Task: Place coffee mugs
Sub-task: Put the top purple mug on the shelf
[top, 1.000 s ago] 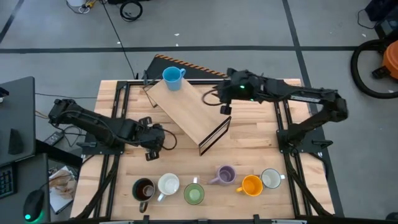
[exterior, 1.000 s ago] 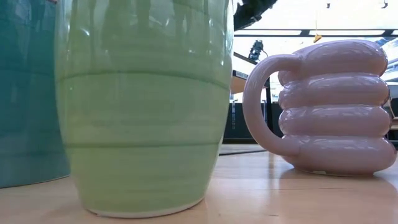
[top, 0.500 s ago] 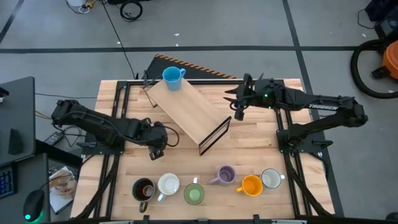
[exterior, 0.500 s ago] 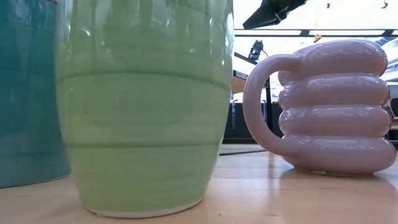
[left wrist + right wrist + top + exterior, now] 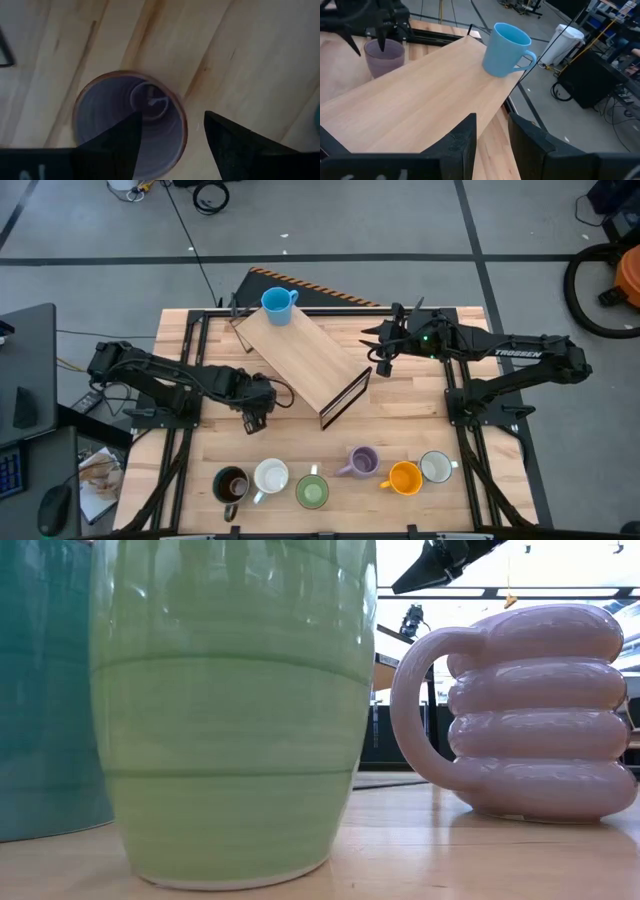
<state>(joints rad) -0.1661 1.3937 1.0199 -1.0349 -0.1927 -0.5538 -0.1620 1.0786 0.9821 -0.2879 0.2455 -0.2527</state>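
A lilac mug (image 5: 107,107) with a brownish rim stands upright on the table beside the wooden shelf; it also shows in the right wrist view (image 5: 384,56). My left gripper (image 5: 172,145) (image 5: 256,406) hangs over it, open, pointing down, one finger inside the rim and one outside; no touch shows. A blue mug (image 5: 278,304) (image 5: 505,49) stands on the shelf's far end. My right gripper (image 5: 384,348) (image 5: 492,132) hovers off the shelf's right end, open by a narrow gap, holding nothing. Several mugs stand in a row near the near edge: dark brown (image 5: 232,484), white (image 5: 270,476), green (image 5: 312,492) (image 5: 230,710), lilac ribbed (image 5: 361,461) (image 5: 540,710), orange (image 5: 403,478), white (image 5: 436,467).
The slanted wooden shelf (image 5: 310,360) lies across the table's middle, with a dark end panel (image 5: 345,400) at its near-right end. Bare wood lies between the shelf and the mug row. A teal object (image 5: 45,690) fills the low view's left side.
My right gripper drew back from the shelf toward the table's right edge, then held still. My left gripper crept a little toward the table's right, staying over the lilac mug.
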